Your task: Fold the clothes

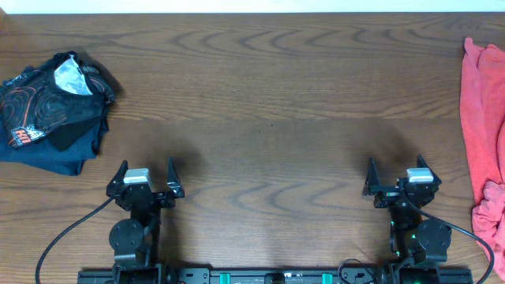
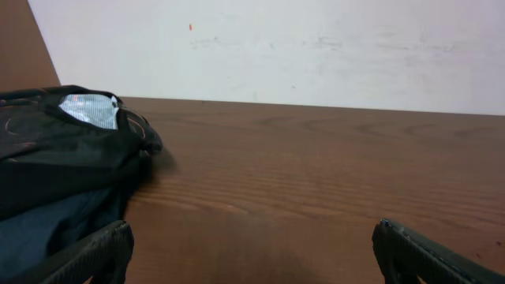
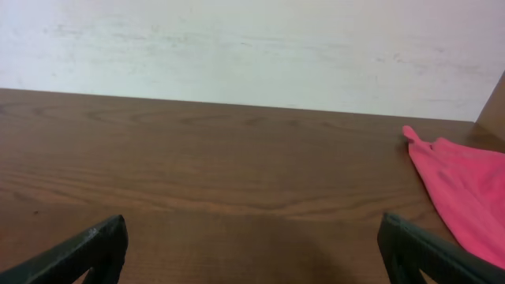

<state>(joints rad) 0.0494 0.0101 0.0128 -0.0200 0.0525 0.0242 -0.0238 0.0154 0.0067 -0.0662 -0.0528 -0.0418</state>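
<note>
Holding both arms open, shirt bunched at the table's right edge

I have the left jaws and the right jaws spread wide and grasping nothing, both parked at the near edge of the table [image 1: 268,102]. The coral T-shirt [image 1: 483,134] lies crumpled along the table's right edge and runs out of the overhead view, well apart from either arm. The right wrist camera catches only one corner of it [image 3: 465,189]. A dark swirl-printed garment [image 1: 51,110] sits folded at the table's left side, nearer the left arm. It isn't my job.

My worries: I can't tell how much of the shirt hangs past the table's edge, so a pinch on one loose layer could drag it off rather than onto the table. Since it is bunched, I may also catch two layers and spread it twisted.

No lettering shows on the shirt as it lies. The dark garment carries a pale neck label and a small red-and-white mark, both too small to read.
</note>
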